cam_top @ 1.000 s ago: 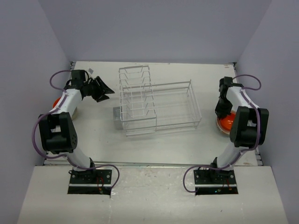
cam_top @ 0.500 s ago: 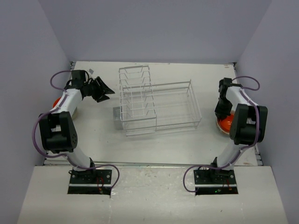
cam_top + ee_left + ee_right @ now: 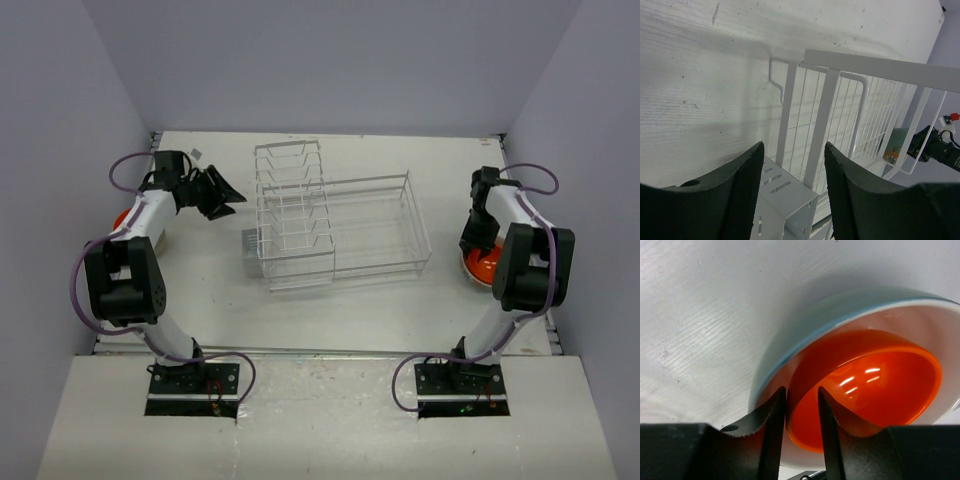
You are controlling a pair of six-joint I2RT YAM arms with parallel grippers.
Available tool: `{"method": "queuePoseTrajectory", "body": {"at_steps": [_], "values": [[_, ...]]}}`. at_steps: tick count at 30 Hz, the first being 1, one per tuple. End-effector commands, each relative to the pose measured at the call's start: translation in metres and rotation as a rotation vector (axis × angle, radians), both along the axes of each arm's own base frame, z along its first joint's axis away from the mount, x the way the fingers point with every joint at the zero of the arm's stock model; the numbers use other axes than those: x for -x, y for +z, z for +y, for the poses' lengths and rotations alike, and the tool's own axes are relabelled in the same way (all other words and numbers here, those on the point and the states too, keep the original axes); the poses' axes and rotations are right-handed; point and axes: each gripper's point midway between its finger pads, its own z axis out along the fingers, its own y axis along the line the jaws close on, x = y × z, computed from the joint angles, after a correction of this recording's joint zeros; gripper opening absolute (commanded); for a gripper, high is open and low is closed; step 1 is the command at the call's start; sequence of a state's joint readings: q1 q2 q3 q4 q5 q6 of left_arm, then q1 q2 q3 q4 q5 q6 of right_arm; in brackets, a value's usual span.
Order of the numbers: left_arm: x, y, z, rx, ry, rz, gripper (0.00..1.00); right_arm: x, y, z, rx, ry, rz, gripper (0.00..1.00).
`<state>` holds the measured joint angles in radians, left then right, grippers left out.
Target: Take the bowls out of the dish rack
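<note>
My right tool (image 3: 801, 390) hangs low at the right edge of the counter (image 3: 400, 310), well apart from the dish rack (image 3: 335, 225). Its fingers (image 3: 771, 430) are a little apart and straddle the near rim of a small orange bowl (image 3: 875, 390), one outside the wall and one inside, with a strip of orange showing between the inner finger and the rim. That bowl sits nested in a larger bowl (image 3: 840, 305), teal on the outside and white within, which rests on the counter. My left tool (image 3: 792, 200) is held out above the counter near the rack's left end, where the upright plate slots rise. Its fingers are wide apart with nothing between them, pointing at the white wires and a small perforated metal box (image 3: 785, 200) fixed at that end. A second orange bowl (image 3: 123, 220) shows at the counter's left edge, partly hidden behind my left arm.
</note>
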<state>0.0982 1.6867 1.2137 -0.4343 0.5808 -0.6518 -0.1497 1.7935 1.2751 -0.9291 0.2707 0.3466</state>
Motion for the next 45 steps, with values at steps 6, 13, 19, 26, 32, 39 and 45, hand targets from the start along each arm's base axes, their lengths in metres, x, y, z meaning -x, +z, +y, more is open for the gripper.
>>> {"method": "queuePoseTrajectory", "body": {"at_steps": [6, 13, 19, 26, 32, 39, 45], "values": [[-0.014, 0.024, 0.0, 0.002, -0.042, -0.096, 0.54, -0.019, 0.05, -0.003, 0.026, -0.004, -0.152, 0.45], [-0.022, 0.046, -0.001, -0.032, -0.076, -0.182, 0.61, -0.019, 0.084, -0.004, 0.046, -0.011, -0.236, 0.63], [-0.03, 0.079, -0.004, -0.106, -0.118, -0.298, 0.64, -0.02, 0.138, 0.002, 0.036, -0.019, -0.409, 0.73], [-0.035, 0.11, 0.011, -0.288, -0.095, -0.374, 0.7, -0.025, 0.211, 0.033, -0.099, 0.054, -0.641, 0.93], [-0.026, 0.124, 0.025, -0.394, -0.067, -0.4, 0.78, -0.016, 0.219, 0.082, -0.223, 0.21, -0.703, 0.99], [-0.01, 0.14, 0.027, -0.458, -0.1, -0.471, 0.84, 0.022, 0.218, 0.131, -0.335, 0.354, -0.76, 0.99], [0.009, 0.143, 0.024, -0.46, -0.115, -0.49, 1.0, 0.059, 0.223, 0.142, -0.341, 0.403, -0.796, 0.99]]}}
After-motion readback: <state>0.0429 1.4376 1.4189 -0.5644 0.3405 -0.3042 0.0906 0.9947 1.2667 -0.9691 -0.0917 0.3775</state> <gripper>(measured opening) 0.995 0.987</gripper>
